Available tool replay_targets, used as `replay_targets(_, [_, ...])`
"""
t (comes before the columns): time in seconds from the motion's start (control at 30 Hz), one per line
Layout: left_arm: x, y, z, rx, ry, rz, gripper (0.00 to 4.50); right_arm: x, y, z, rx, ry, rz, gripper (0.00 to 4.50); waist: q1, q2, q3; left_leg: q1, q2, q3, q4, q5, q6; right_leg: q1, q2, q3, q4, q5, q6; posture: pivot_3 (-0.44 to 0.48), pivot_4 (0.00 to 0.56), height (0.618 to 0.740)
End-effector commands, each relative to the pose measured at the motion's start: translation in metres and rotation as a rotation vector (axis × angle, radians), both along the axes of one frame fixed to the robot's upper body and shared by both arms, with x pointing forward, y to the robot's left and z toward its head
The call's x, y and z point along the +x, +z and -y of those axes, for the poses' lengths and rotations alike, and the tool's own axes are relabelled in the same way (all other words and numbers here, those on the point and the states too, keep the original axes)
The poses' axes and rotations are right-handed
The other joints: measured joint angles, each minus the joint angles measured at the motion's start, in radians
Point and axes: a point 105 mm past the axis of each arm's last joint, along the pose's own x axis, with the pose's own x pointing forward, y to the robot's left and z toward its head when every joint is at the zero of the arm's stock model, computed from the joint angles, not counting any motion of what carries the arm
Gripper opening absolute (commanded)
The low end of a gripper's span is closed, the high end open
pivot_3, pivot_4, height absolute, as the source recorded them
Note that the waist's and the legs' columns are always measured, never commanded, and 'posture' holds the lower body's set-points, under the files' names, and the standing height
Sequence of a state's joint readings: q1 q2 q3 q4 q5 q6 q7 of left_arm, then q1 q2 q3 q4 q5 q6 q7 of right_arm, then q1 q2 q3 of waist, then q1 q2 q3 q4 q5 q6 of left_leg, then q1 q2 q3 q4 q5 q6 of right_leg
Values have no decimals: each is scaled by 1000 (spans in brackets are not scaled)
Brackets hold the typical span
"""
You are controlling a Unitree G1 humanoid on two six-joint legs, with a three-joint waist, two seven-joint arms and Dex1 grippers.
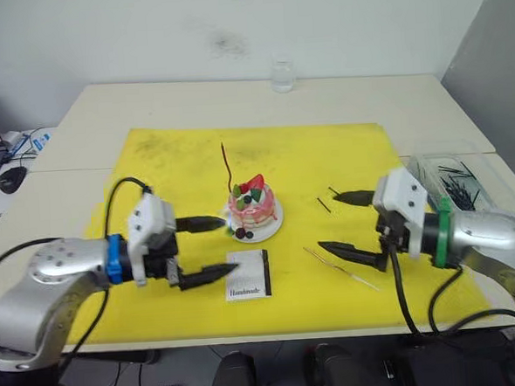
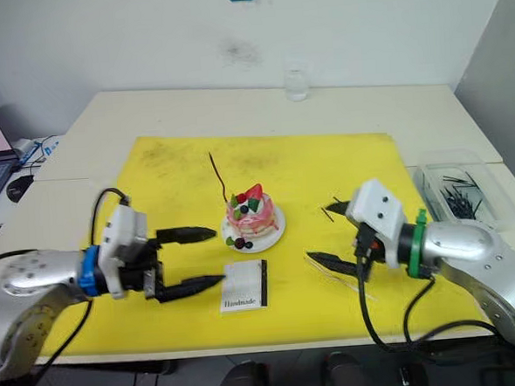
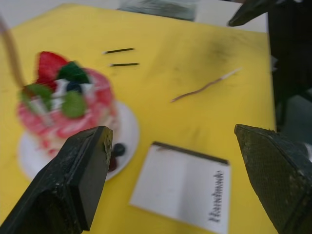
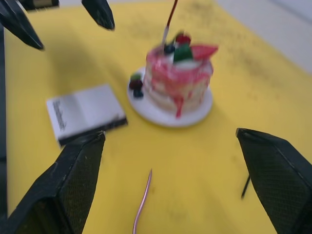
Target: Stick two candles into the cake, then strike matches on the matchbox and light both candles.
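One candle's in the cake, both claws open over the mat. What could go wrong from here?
1. The second candle lies flat on the yellow mat and is very thin; the right claw may slip off it or bend it.
2. The red candle in the cake leans; a nudge could topple it.
3. The left claw hovers close to cake and matchbox; it may shove either.
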State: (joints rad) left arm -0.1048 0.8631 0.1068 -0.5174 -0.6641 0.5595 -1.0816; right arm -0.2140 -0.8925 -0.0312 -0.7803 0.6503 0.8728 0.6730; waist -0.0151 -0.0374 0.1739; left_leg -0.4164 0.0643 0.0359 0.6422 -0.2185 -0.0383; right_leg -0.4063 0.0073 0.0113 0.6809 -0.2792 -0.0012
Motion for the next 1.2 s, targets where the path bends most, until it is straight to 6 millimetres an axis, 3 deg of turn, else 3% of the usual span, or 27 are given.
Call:
replay_targets(0.03, [-12,1,23,-37,-90,29,4465,-10,-8,2,-56,-8,-2,4500,1,0,0,0,0,0,0,0,0,0,0,0,0,0,0,0,150,729])
replay_targets(0.2, [-16,-6,33,-17,-171,38,4465,-18,-35,-1,-114,-23,-40,4500,-3,0,0,1,0,-1,0,0,0,0,4,0,1,0,0,0,150,729])
replay_targets(0.33, [-14,-6,38,-23,-187,51,4465,-13,-57,6,-184,-78,-67,4500,-2,0,0,0,0,-1,1,0,0,0,4,0,1,0,0,0,150,729])
replay_targets(0.67, [-15,-5,39,-26,-190,61,4465,-16,-71,24,-222,-139,-147,4500,-2,0,0,0,0,0,1,0,0,0,4,1,0,0,0,0,150,729])
replay_targets(0.77, [-16,-5,40,-29,-194,61,4500,-15,-73,25,-219,-158,-161,3980,-2,0,0,0,0,0,1,0,0,0,5,1,0,0,0,0,150,729])
replay_targets(1.13, [-17,-4,41,-37,-200,61,4500,-20,-71,19,-209,-137,-186,20,-2,0,0,0,-1,-1,2,0,0,0,5,1,1,0,0,0,150,729])
replay_targets(1.2, [-18,-3,41,-43,-204,58,4500,-21,-70,19,-202,-134,-190,20,-2,0,0,0,-1,-1,2,0,0,0,5,1,1,0,0,0,150,729])
